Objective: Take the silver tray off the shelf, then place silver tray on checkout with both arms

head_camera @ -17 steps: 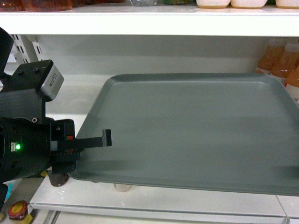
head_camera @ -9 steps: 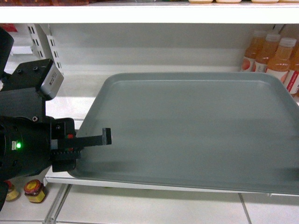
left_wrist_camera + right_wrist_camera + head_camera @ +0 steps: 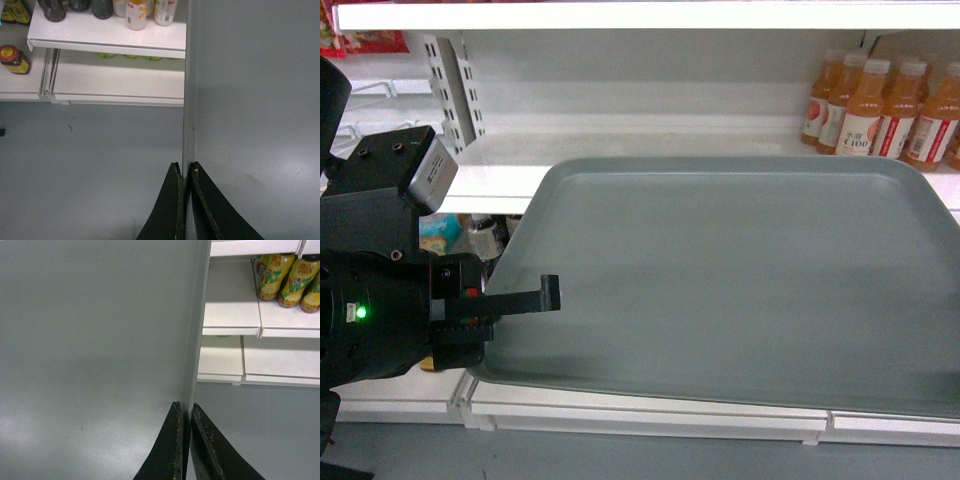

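Tray clearance is what has changed over the last second: the silver tray (image 3: 730, 280) was lying low over the white shelf (image 3: 620, 180) board, and now that board sits behind and below its far edge, with grey floor showing under its near edge in the head view. The orange drink bottles (image 3: 880, 100) beyond the tray's far right corner have come fully into sight as well, which suggests the robot is backing away with the load.

The left gripper (image 3: 184, 200) is pinched narrow on the tray's left rim, one black finger above and one below the edge. The right gripper (image 3: 184, 440) clamps the tray's right rim the same way, though it lies outside the head view. The tray hangs level between them, touching nothing else that can be seen.

By my judgement the first step, lifting off the shelf, is done. The checkout is not visible in any view, so carrying and setting down remain.
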Available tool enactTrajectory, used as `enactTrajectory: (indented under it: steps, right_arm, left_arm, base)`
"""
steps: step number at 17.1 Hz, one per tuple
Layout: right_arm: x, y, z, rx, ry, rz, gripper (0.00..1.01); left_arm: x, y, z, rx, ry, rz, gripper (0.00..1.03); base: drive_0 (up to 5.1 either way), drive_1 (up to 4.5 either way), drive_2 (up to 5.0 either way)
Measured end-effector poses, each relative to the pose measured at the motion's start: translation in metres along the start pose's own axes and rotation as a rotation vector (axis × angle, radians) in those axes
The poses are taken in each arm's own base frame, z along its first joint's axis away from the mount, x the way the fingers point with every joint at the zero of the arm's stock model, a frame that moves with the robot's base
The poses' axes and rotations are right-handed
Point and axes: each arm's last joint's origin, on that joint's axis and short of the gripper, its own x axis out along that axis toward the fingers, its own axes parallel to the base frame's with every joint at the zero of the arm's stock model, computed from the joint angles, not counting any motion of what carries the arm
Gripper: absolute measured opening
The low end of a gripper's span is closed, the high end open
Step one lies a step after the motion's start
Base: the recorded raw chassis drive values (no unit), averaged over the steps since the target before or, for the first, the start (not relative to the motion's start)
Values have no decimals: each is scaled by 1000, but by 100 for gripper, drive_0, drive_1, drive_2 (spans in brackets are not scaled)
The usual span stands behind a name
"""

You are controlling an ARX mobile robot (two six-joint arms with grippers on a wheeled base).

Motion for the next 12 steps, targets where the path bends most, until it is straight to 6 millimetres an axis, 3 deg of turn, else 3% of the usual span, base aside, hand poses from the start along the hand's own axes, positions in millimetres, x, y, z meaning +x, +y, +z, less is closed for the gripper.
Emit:
enactTrajectory:
  steps: [12]
  right_arm:
    - [0,0,-1,1,9,1,3]
  left_arm:
    - [0,0,-1,2,9,5,3]
  base:
    - [4,-430,437]
